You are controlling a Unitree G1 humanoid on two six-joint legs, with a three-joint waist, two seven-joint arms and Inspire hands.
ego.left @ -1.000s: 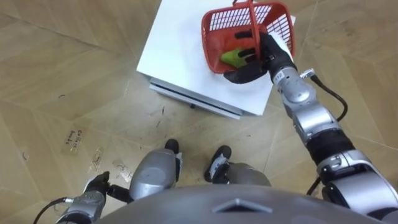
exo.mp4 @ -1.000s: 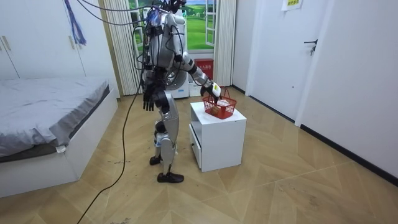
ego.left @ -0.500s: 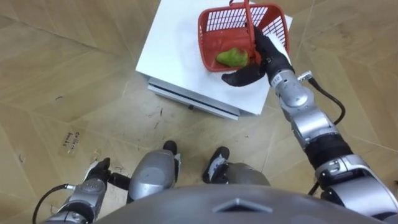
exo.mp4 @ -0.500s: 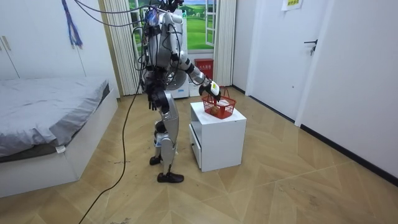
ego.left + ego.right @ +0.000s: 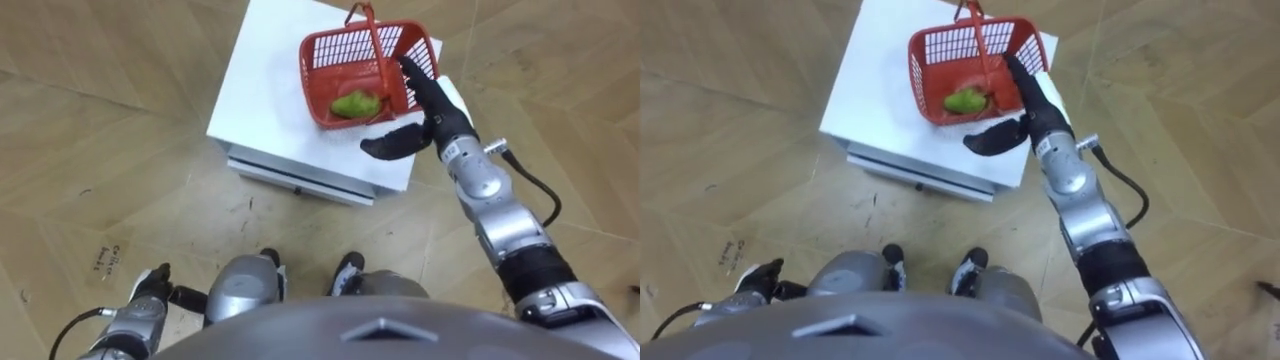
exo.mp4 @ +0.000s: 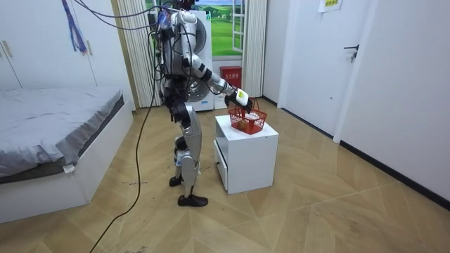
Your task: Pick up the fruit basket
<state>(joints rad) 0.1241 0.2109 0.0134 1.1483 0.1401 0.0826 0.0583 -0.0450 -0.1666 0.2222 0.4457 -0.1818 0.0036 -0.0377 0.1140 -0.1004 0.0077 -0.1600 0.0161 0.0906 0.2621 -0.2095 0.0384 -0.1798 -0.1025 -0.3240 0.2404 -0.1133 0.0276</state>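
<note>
Right hand point(image 5: 432, 105) was open: fingers point(image 5: 412, 75) straight and laid against the right wall of the red fruit basket point(image 5: 335, 50), thumb point(image 5: 385, 147) spread apart, nothing gripped. Basket stood on the white tabletop point(image 5: 262, 90), handle upright, one green fruit point(image 5: 352, 103) inside. Left hand point(image 5: 150, 297) hung low beside the leg.

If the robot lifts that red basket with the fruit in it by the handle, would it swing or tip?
It is probably light: the red basket is open plastic mesh and holds a green fruit. Its thin upright handle may let it swing when lifted. The loose fruit could roll and shift the balance slightly.
</note>
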